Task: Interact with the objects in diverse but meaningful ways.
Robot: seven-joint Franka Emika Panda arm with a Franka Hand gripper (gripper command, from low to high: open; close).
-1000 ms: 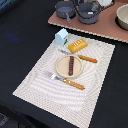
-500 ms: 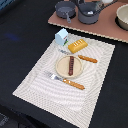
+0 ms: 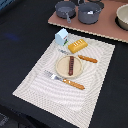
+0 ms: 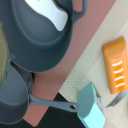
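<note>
The grey long-handled saucepan point(image 3: 64, 8) stands on a brown board point(image 3: 110, 27) at the back, beside a larger grey pot point(image 3: 90, 11). In the wrist view the saucepan point(image 4: 12, 100) and pot point(image 4: 45, 40) fill most of the picture, and a white piece point(image 4: 47, 12) lies inside the pot. The pale blue-white carton point(image 3: 61, 36) point(image 4: 92, 107) stands at the placemat's far corner, next to the golden scored bread loaf point(image 3: 78, 46) point(image 4: 116, 64). A thin red-brown sausage point(image 3: 71, 65) lies on a round beige plate point(image 3: 60, 67). A gripper finger shows at the wrist view's left edge.
A striped placemat point(image 3: 50, 95) covers the dark table. An orange-handled fork point(image 3: 65, 80) lies in front of the plate, an orange-handled knife point(image 3: 82, 57) behind it. A beige bowl point(image 3: 122, 15) sits at the exterior view's right edge of the board.
</note>
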